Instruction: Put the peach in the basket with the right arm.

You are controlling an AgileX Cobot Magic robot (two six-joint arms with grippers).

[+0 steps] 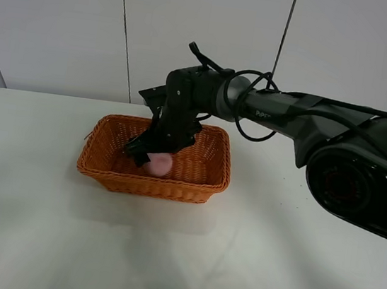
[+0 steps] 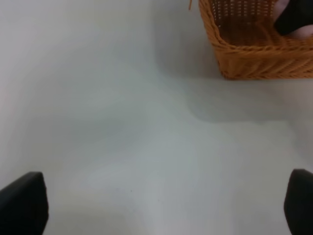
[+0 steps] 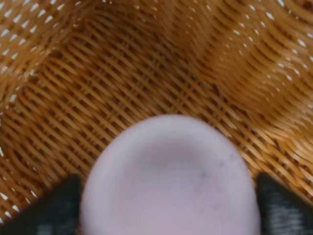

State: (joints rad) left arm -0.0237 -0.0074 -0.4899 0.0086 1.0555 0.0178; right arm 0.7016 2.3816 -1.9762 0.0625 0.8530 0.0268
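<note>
The pink peach (image 1: 160,164) hangs low inside the orange-brown wicker basket (image 1: 153,183), near its front wall. The right arm reaches across from the right, and its gripper (image 1: 152,156) is shut on the peach. In the right wrist view the peach (image 3: 168,176) fills the lower half, with a black finger (image 3: 51,208) against each side and the basket floor (image 3: 146,73) close behind it. In the left wrist view the left gripper (image 2: 164,205) is open over bare table, and the basket (image 2: 254,58) and a sliver of peach (image 2: 305,32) show far off.
The basket stands on a white table (image 1: 179,256) before a white panelled wall. The right arm's thick base (image 1: 360,181) occupies the right side. A loose wicker strand sticks out at the basket's left rim (image 1: 89,133).
</note>
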